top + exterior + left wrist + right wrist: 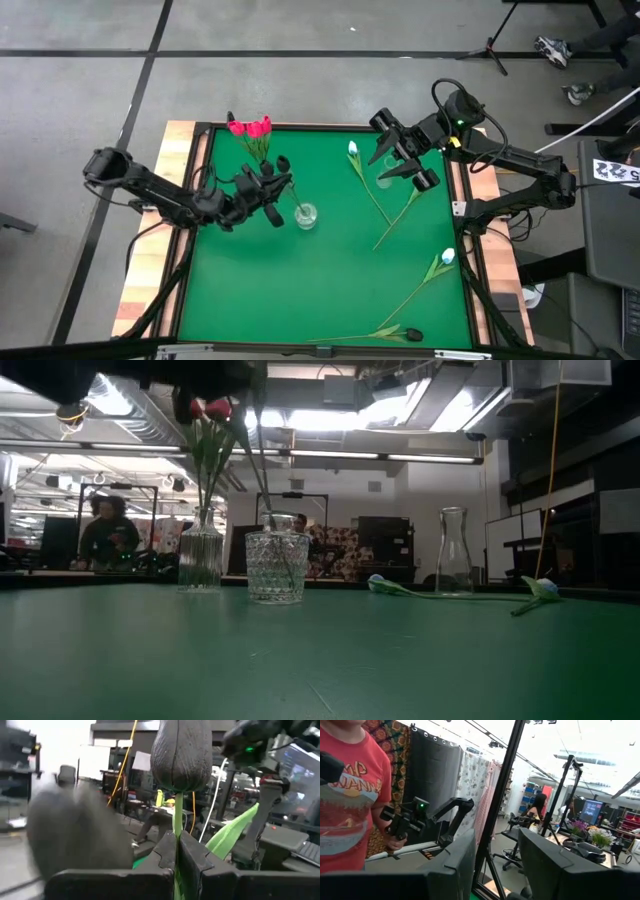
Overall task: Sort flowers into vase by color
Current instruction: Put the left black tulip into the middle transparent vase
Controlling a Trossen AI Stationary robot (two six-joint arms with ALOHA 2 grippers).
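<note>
Black tulip (181, 755) pinched tight in my left gripper (177, 851) above the cut-glass vase (305, 215) — reds vased, whites still out, right gripper (400, 160) idle, open.

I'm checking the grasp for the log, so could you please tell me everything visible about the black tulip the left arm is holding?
The black tulip has a closed, matte dark head with fine ribbing, a thin green stem and a pale green leaf to one side; it looks artificial. The left gripper is shut on the stem just below the head, holding it upright. From above, it sits over the green mat beside the small cut-glass vase, and the stem reaches down into that vase.
</note>
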